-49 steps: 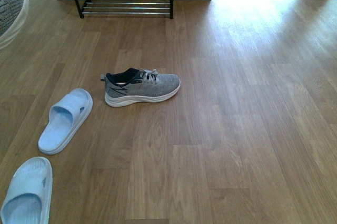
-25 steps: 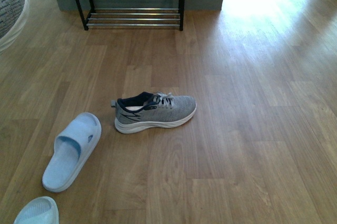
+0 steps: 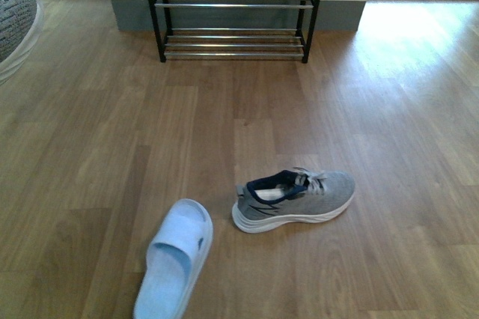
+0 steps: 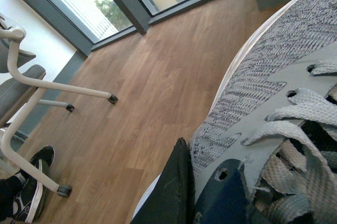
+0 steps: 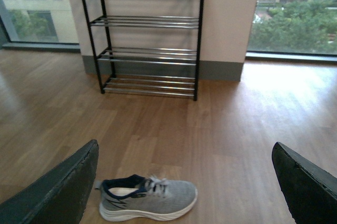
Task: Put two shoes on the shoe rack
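On the wooden floor, out in the open, one grey sneaker is sitting upright on its white sole, toe pointing to the robot's right, laces loose. It is lying well apart from the shoe rack, which is standing against the wall straight ahead; the right wrist view is showing all four bar tiers. A pale blue slipper is lying just beside the sneaker's heel, nearer the robot, not touching it. The second sneaker is hanging clear of the floor in the left pincer, which is pinching it: one black finger is pressing on the knit side by the lace eyelets, the other finger is not showing. The right pincer is hanging spread wide, gripping nothing, with the grey sneaker showing between its fingers
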Motion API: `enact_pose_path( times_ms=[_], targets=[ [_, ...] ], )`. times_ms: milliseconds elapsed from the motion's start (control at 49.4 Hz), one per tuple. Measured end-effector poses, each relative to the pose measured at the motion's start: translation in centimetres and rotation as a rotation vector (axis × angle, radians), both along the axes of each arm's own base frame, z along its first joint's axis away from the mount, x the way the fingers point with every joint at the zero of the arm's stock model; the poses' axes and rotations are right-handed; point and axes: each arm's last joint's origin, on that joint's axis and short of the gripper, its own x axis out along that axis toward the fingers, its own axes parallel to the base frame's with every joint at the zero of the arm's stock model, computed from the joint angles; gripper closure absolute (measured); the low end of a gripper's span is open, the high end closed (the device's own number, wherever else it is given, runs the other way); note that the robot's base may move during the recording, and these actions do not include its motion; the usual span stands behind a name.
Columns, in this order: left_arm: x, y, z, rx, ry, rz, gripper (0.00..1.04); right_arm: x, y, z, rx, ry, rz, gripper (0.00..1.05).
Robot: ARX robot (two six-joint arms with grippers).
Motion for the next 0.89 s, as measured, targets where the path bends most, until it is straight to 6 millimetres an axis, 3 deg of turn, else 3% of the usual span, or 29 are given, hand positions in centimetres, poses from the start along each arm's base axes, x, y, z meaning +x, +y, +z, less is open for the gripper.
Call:
enact_pose_path(
  times_ms=[485, 566, 728, 809, 890],
  targets=[
    [0.0, 0.1, -0.1, 0.003, 0.003, 0.010, 1.03, 0.0, 0.0, 0.0, 0.000, 0.001, 0.002, 0.09],
    [0.0, 0.1, -0.1, 0.002, 0.004, 0.006, 1.03, 0.2, 0.1, -0.6, 0.076, 0.135, 0.109, 0.09],
    [0.0, 0.1, -0.1, 0.002, 0.004, 0.005, 1.03, 2.4, 0.2, -1.5, 0.178, 0.307, 0.154, 0.09],
    [0.0, 0.1, -0.1, 0.002, 0.004, 0.005, 1.03, 4.5, 0.1, -1.2, 0.200, 0.344, 0.137, 0.09],
    [0.0, 0.1, -0.1, 0.003, 0.004, 0.005, 1.03, 7.9, -0.2, -1.0, 0.227, 0.378, 0.117, 0.09]
  ],
)
